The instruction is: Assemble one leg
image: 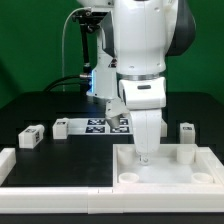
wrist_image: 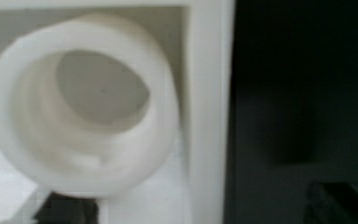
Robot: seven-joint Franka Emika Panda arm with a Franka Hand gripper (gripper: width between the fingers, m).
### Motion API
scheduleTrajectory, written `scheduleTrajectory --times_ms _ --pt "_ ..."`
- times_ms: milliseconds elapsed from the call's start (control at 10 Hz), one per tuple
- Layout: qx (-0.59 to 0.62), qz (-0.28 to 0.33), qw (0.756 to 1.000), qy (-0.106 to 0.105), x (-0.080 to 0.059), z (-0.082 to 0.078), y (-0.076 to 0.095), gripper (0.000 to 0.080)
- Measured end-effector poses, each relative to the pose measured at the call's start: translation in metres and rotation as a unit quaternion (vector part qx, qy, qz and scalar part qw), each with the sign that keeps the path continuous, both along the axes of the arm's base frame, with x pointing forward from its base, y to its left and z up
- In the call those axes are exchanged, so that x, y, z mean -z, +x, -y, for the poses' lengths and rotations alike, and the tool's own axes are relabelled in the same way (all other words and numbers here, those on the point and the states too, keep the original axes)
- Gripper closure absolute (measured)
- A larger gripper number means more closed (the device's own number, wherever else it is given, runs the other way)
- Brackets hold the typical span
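The gripper (image: 147,152) hangs low over the panel (image: 170,182), near its far edge; it is white against white, so I cannot tell whether the fingers are spread or closed on anything. One leg (image: 30,137) lies on the black table (image: 80,150) toward the exterior view's left; a second leg (image: 60,127) lies near it; a third leg (image: 187,130) sits just past the panel's far corner on the exterior view's right. A stub (image: 185,154) stands upright inside that corner; the marker board (image: 100,125) lies behind the arm. The wrist view is blurred; a white ring (wrist_image: 78,110) with a hollow middle sits beside a white wall (wrist_image: 206,100).
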State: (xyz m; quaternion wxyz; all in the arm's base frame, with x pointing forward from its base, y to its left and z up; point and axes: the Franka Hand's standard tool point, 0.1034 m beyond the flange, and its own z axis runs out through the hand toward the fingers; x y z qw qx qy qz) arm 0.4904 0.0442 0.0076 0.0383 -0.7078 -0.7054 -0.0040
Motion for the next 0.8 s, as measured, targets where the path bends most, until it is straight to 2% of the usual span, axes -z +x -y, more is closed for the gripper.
scheduleTrajectory --times_ms 100,600,700,800 --pt "0.0 0.0 1.0 0.0 0.0 0.0 0.0 0.0167" --pt "0.0 0.0 1.0 0.0 0.0 0.0 0.0 0.0151" --pt "0.018 0.003 1.0 -0.001 -0.005 0.001 -0.003 0.0151" --pt "0.041 0.014 0.999 -0.005 -0.017 0.001 -0.011 0.0151"
